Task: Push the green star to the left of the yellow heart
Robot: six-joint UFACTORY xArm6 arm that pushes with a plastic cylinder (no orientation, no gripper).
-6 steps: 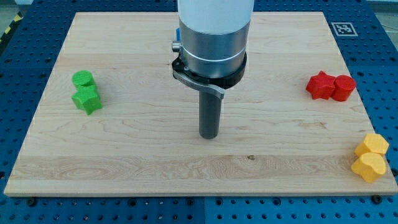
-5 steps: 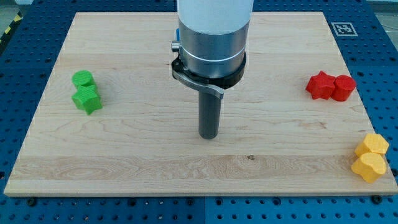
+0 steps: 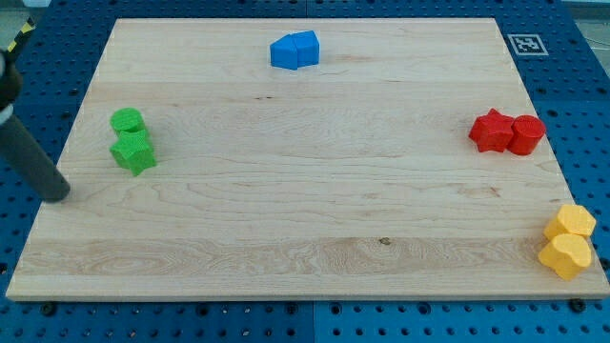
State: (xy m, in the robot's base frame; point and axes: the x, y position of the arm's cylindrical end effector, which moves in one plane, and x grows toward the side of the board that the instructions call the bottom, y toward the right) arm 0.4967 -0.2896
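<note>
My tip [image 3: 59, 193] sits at the left edge of the surface [image 3: 305, 238], just left of and below the green star [image 3: 132, 151], not touching it. There is no gripper here, only the rod, so there is nothing to open or close.

The green star lies near the view's left, touching the green cylinder-like block [image 3: 127, 121] above it. The yellow heart [image 3: 571, 221], as I judge it, is at the far right, well apart, with another yellow block [image 3: 565, 255] against it.

Risks: a push starting below centre could spin the star or send it upward into its green neighbour, dragging both. On so long a run across the surface it could slip off my tip, or overshoot into the yellow pair.

Count: 2 green, 2 blue [image 3: 294, 50], 2 red [image 3: 506, 132], 2 yellow blocks.
</note>
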